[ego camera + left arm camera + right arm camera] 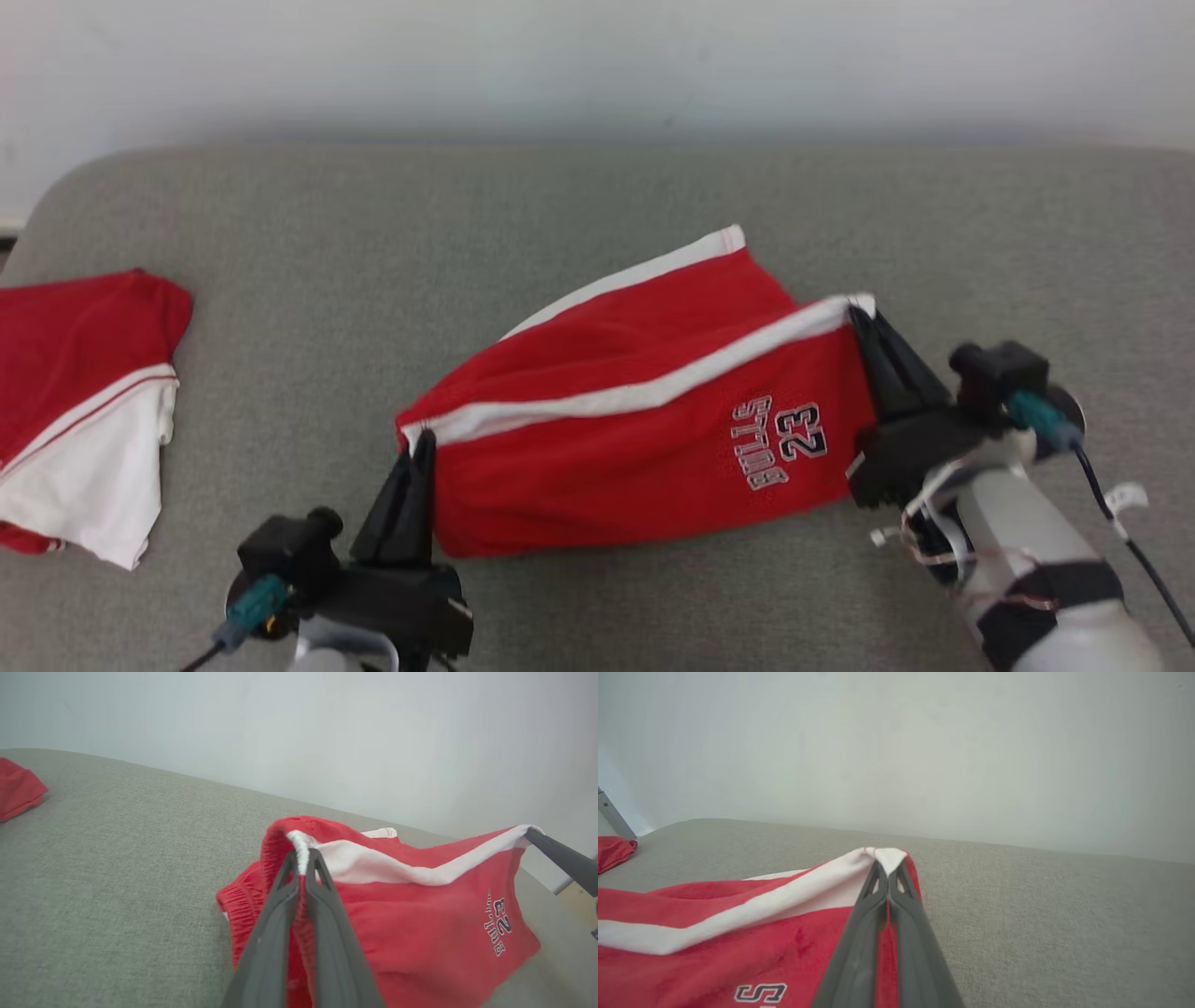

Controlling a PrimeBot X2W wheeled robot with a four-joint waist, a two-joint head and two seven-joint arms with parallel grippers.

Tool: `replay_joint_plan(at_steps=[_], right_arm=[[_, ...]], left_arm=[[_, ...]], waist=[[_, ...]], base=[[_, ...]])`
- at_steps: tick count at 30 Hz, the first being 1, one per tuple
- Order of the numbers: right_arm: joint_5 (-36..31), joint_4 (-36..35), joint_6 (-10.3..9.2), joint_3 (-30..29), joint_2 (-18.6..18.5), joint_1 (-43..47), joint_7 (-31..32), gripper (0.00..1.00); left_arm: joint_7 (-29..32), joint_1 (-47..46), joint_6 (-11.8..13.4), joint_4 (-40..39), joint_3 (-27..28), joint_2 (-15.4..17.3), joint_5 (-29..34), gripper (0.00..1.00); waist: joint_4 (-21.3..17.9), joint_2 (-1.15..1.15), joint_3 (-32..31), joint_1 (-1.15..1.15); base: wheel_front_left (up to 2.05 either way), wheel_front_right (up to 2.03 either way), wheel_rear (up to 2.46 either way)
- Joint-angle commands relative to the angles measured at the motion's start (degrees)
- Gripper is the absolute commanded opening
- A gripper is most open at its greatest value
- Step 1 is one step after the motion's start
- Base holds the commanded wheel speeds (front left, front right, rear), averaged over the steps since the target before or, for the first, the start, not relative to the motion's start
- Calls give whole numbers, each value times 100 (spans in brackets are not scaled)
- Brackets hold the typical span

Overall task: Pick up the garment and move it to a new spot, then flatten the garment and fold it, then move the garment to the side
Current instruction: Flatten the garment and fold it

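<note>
**Shorts pinched at both ends of the stripe, ready to be spread**

Nearest the robot, the left fingers (401,504) were closed tight on the waistband corner of the red shorts (635,411), where the white stripe (597,401) begins. To the right and a little farther out, the right fingers (892,373) were pinched shut on the hem corner at the stripe's other end. The shorts hung between the two grips near the middle of the grey bench (597,196), the upper edge raised, the lower part resting on the cloth with soft folds, and the "BULLS 23" lettering (780,443) beside the right grip.

The step looked like laying out and flattening. Done well, both arms would draw apart just enough to take the sag from the stripe, travel together so neither corner slips, then lower evenly so the cloth settles without a crease.

Counted: two sets of fingers, one pair of shorts held, one lettered patch. Well apart at the bench's left edge lay one other red-and-white garment (84,373). Beyond stood a plain pale wall (597,65).
</note>
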Motion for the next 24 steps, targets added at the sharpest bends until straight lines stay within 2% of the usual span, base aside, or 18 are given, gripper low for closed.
replay_joint_plan(at_steps=[1, 7, 13, 21, 22, 23, 24], right_arm=[[-43, 146, -14, 45, -35, -306, -3, 0], [-179, 791, -14, 186, -125, -1119, -2, 0], [-402, 1421, -14, 226, -227, -1882, -2, 0], [-835, 2116, -14, -49, -255, -2609, -2, 0], [-869, 2187, -14, -108, -235, -2658, -3, 0], [-887, 2253, -15, -188, -198, -2697, -3, 1], [-918, 2262, -14, -240, -152, -2730, -3, 60]], left_arm=[[-19, -206, 11, 24, 74, -28, 72, 0], [-19, -628, 11, 147, 236, -94, 190, 0], [-19, -1074, 11, 256, -2, -93, -135, 0], [-19, -1634, 102, 434, -423, -92, -330, 0], [-19, -1688, 123, 444, -468, -92, -353, 13], [-19, -1727, 150, 454, -520, -94, -377, 44], [-19, -1764, 154, 461, -544, -93, -412, 100]], waist=[[434, -1, 628, -2], [666, -1, 958, -2], [872, -1, 1252, -2], [1030, -1, 1565, -2], [1031, -1, 1580, -2], [1028, -1, 1590, -2], [1018, -1, 1601, -2]], base=[[0, 0, 0], [0, 0, 0], [0, 0, 0], [0, 0, 0], [0, 0, 0], [0, 0, 0], [0, 0, 0]])
